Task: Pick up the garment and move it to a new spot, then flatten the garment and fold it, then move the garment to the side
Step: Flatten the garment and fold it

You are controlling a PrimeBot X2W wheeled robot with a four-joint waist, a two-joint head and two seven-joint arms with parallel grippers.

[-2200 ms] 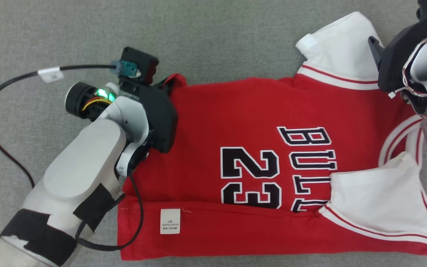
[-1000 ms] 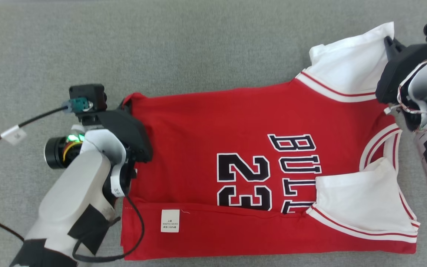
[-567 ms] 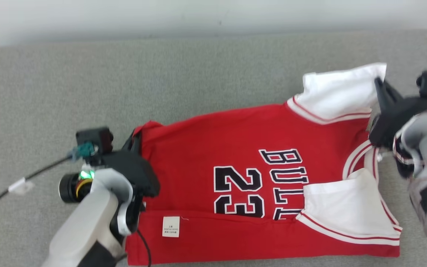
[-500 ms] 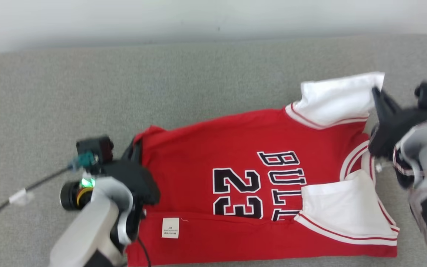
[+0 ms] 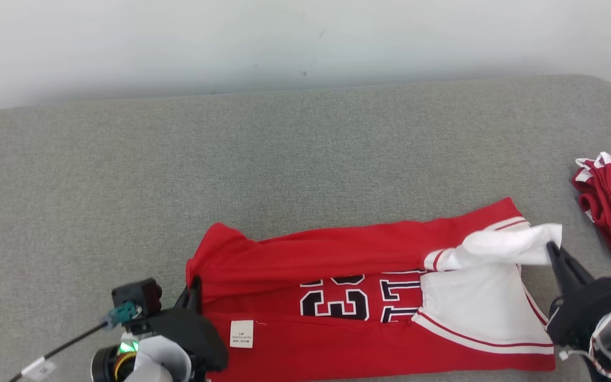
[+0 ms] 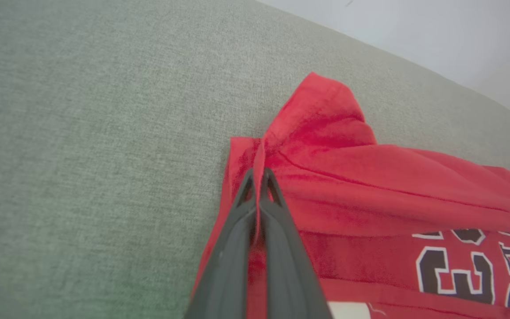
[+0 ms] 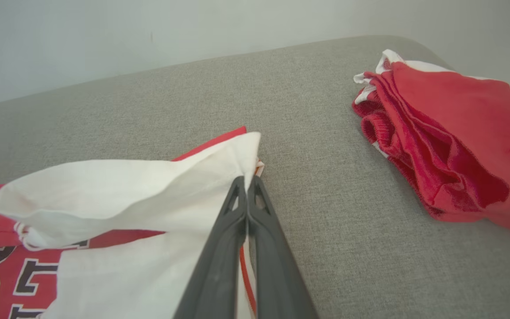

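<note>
Pinching the hem corner of the red basketball jersey with white sleeves and black lettering (image 5: 337,254), our left fingers (image 6: 247,208) are gripping a ridge of red cloth at the garment's left end, pressed together with no gap. The jersey is lying lengthwise across the near half of the grey fabric-covered desk (image 5: 125,185). Its near long edge is already turned up over the front, so the small white care label (image 5: 242,334) is showing. We are holding the far long edge raised, and it is arching over the black numerals and hiding their upper halves. Further right, the far white sleeve (image 5: 502,246) is hanging from our right fingers (image 7: 237,208), which are clamping shut on its edge just above the desk. Beyond that, a crumpled red-and-white cloth pile (image 5: 610,196) is sitting well apart from the jersey. We are judging the relocation and flattening as done and the lengthwise fold as partway through. We are yet to lay the far edge down, let go, fold the strip crosswise if needed, and carry it aside.
</note>
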